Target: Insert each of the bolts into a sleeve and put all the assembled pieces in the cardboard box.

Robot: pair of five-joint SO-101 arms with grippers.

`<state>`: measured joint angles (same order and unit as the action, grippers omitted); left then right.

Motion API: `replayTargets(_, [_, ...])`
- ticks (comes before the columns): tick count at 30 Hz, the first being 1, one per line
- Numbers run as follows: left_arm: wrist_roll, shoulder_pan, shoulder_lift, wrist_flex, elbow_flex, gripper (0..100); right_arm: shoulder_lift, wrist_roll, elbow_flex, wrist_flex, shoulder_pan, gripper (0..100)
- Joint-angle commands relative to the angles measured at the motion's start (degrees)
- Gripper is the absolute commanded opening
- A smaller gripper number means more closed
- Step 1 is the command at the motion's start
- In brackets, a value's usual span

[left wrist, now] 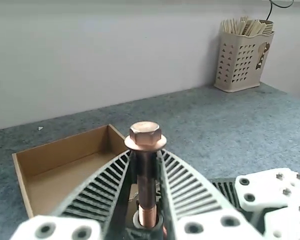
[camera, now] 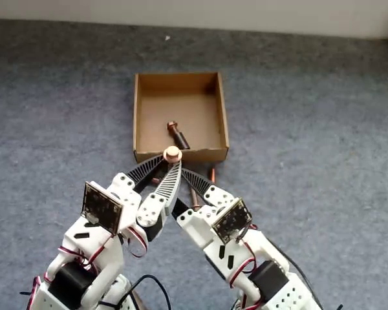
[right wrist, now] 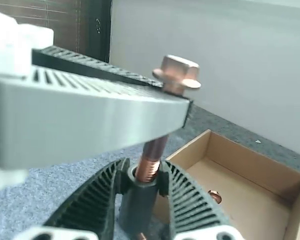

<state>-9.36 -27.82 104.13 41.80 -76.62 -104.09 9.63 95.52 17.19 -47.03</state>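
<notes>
Grey carpet is covering the table. The left gripper is clamping a copper bolt upright, its tip sitting in the dark sleeve that the right gripper is grasping. At 12 o'clock from both, the cardboard box is holding one assembled piece. A loose bolt is lying just outside the box, at its 5 o'clock.

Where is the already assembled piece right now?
In the high view the assembled piece lies inside the cardboard box, close to its near wall, just beyond the upright bolt the left gripper holds.
</notes>
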Motion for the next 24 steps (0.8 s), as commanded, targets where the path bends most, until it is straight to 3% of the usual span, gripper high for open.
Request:
replayTargets(1, [0.53, 2.59, 0.40, -0.26, 0.13, 12, -0.84, 0.44, 8.13, -1.80, 0.92, 0.5])
replayTargets(12, [0.44, 3.47, 0.40, 3.16, 1.01, 17, -0.84, 0.18, 8.22, -1.80, 3.21, 0.5])
replayTargets(24, [0.70, 3.38, 0.40, 14.24, 8.75, 21, -0.40, 0.09, 8.22, -1.54, 6.37, 0.5])
